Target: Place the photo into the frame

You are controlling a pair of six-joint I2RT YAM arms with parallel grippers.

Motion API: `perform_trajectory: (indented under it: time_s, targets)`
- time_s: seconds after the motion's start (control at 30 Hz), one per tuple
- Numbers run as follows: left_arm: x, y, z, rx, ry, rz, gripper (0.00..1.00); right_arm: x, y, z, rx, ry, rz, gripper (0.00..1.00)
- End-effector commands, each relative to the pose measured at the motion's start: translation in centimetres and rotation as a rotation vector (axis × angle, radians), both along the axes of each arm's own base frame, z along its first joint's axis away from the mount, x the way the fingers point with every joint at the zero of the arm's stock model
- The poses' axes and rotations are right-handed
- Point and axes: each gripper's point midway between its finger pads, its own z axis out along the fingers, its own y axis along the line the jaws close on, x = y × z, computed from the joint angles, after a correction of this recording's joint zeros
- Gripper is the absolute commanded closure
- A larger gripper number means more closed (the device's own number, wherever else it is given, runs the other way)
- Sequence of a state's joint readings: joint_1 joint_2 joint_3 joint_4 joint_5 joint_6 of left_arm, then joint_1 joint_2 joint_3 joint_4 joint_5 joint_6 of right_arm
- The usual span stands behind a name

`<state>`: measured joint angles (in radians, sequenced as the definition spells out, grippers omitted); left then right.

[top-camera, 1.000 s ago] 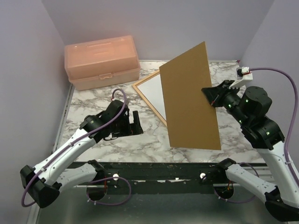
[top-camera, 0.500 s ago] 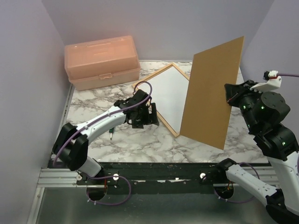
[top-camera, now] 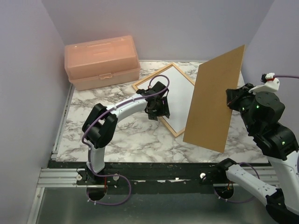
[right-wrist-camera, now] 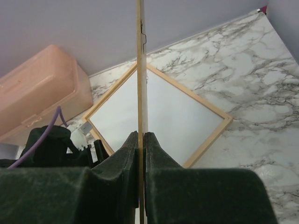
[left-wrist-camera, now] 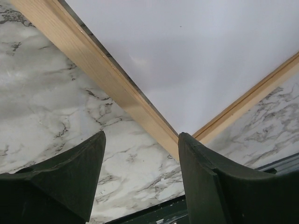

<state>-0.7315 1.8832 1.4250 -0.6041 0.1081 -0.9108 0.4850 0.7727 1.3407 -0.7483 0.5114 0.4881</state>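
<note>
The light-wood frame [top-camera: 152, 76] lies flat on the marble table, turned like a diamond. A plain white sheet [top-camera: 175, 93] fills it and looks like the photo's white back; no print shows. My left gripper [top-camera: 158, 111] is open and empty, with its fingers on either side of the frame's near-left bar [left-wrist-camera: 93, 65] close to the near corner. My right gripper [top-camera: 232, 100] is shut on the edge of the brown backing board [top-camera: 215, 102] and holds it upright above the table, right of the frame. The right wrist view shows the board edge-on [right-wrist-camera: 140, 56] over the frame [right-wrist-camera: 210, 142].
A peach plastic toolbox [top-camera: 102, 60] stands at the back left, also seen in the right wrist view [right-wrist-camera: 32, 88]. Purple walls close in the back and both sides. A black rail [top-camera: 154, 170] runs along the table's near edge.
My left gripper has reached further right, from beside the frame onto its near-left bar. My right gripper carried the backing board right, off the frame, and now holds it almost still.
</note>
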Motion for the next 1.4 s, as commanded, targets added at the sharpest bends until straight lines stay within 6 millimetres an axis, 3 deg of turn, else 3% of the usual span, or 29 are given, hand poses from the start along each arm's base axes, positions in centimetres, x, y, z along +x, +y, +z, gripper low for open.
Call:
perform_trajectory:
  time_s: [0.0,0.13,0.43,0.63,1.03,1.13,1.37]
  targets:
    - [0.4,1.0,-1.7,0.149,0.023,0.018,0.36,-0.3,-0.5,1.8,0.065,-0.06,-0.034,0.99]
    - [0.6,2.1,-3.2,0.247,0.04,0.015,0.36,-0.3,-0.5,1.6,0.067,-0.055,-0.035,0.99]
    - [0.7,1.3,-6.0,0.26,0.09,-0.005,0.38,-0.4,-0.4,1.9,0.077,-0.055,-0.032,0.99]
    - [0.4,1.6,-6.7,0.274,0.099,-0.034,0.6,-0.6,-0.6,2.0,0.084,-0.056,-0.036,0.99]
    - [-1.6,6.7,-5.5,0.395,0.003,-0.152,0.97,0.4,1.4,0.6,0.115,-0.025,0.028,0.99]
    - [-2.6,7.5,-5.4,0.394,0.009,-0.164,1.0,0.8,2.1,0.1,0.126,-0.012,0.049,0.99]
    - [-6.3,10.4,-7.5,0.411,0.05,-0.199,1.0,1.4,3.2,-0.7,0.142,0.01,0.086,0.99]
